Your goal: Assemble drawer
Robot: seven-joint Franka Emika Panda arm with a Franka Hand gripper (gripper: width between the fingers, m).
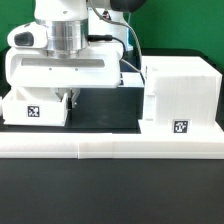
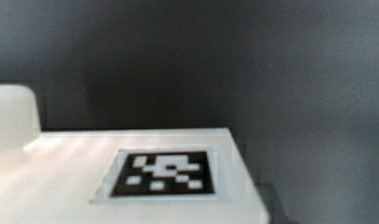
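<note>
A small white drawer tray (image 1: pixel 36 110) with a black-and-white tag lies at the exterior view's left, just behind the front rail. My gripper (image 1: pixel 70 98) is lowered onto the tray's right end, and its wide white hand covers the tray's rear. The fingers show between hand and tray, and they grip it. The wrist view shows the tray's flat tagged side (image 2: pixel 165 170) very close, with a white rounded part (image 2: pixel 8 115) beside it. The large boxy housing (image 1: pixel 180 92), tag on its front, stands at the right. A second tray is out of view.
The long low white border rail (image 1: pixel 110 150) runs along the front of the black table. Cables hang behind the arm near the housing's rear left corner (image 1: pixel 133 50). A dark strip of table (image 1: pixel 110 108) lies between tray and housing.
</note>
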